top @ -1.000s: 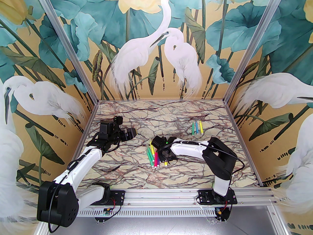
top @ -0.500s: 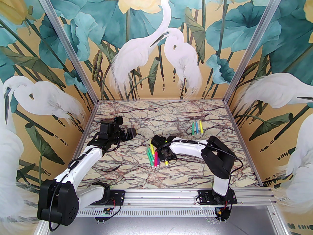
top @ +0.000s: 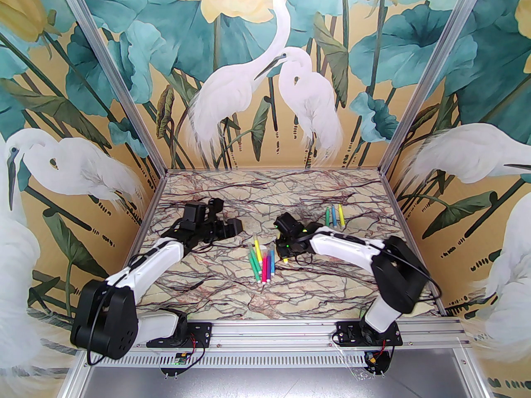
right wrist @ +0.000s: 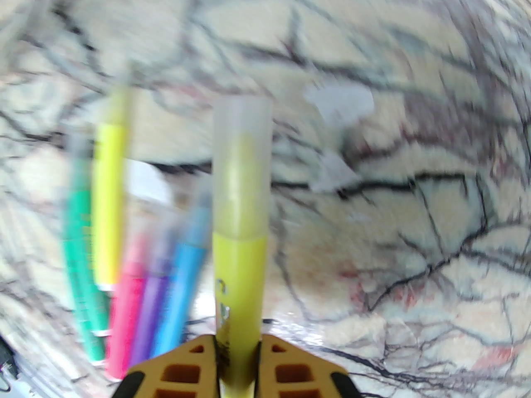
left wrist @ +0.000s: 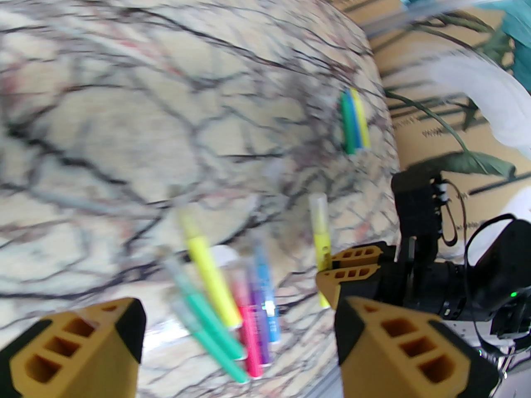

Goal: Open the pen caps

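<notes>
Right claw (right wrist: 238, 346) clamped on barrel of yellow pen (right wrist: 240, 243), pale cap (right wrist: 242, 127) fitted. Left claw (left wrist: 234, 309) wide apart, empty, facing loose pens (left wrist: 213, 276) on tabletop (left wrist: 124, 118).

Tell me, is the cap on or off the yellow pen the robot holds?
On. A pale see-through cap covers the tip of the yellow pen clamped in the right pincer.

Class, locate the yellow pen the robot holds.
In the right wrist view the yellow pen is clamped in the right gripper, right of the pen cluster.
</notes>
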`<state>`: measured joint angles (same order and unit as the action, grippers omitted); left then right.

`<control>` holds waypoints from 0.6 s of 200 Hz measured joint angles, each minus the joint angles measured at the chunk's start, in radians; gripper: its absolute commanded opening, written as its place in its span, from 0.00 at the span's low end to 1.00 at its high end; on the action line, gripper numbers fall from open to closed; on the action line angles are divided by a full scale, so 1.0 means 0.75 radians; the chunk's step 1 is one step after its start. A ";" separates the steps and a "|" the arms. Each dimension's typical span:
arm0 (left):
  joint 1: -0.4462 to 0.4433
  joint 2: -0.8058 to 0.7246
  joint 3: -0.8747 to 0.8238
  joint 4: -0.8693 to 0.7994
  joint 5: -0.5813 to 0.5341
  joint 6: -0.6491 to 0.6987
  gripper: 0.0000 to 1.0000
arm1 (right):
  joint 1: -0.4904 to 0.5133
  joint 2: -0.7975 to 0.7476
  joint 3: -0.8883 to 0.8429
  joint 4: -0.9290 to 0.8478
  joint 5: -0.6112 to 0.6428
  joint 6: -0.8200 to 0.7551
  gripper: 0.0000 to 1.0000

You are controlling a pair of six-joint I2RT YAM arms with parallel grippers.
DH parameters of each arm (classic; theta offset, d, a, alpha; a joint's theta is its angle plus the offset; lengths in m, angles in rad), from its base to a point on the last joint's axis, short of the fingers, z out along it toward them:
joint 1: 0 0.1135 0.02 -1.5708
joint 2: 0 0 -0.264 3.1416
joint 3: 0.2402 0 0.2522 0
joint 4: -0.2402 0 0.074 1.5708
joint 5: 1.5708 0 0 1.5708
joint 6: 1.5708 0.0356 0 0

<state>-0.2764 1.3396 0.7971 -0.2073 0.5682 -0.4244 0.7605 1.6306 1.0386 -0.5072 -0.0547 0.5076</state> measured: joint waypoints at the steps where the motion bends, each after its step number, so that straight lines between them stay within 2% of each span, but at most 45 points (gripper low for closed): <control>1: -0.002 0.002 0.001 0.002 0.001 -0.002 0.77 | -0.003 -0.004 -0.003 0.005 -0.004 -0.004 0.00; 41: -0.072 0.087 0.038 0.093 0.071 -0.072 0.76 | -0.063 -0.093 -0.099 0.123 -0.091 -0.071 0.00; 120: -0.142 0.160 0.112 0.232 0.225 -0.133 0.73 | -0.063 -0.234 -0.175 0.335 -0.250 -0.189 0.00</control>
<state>-0.3828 1.4597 0.8810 -0.0334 0.7372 -0.5240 0.7132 1.4548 0.9070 -0.2562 -0.2424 0.3656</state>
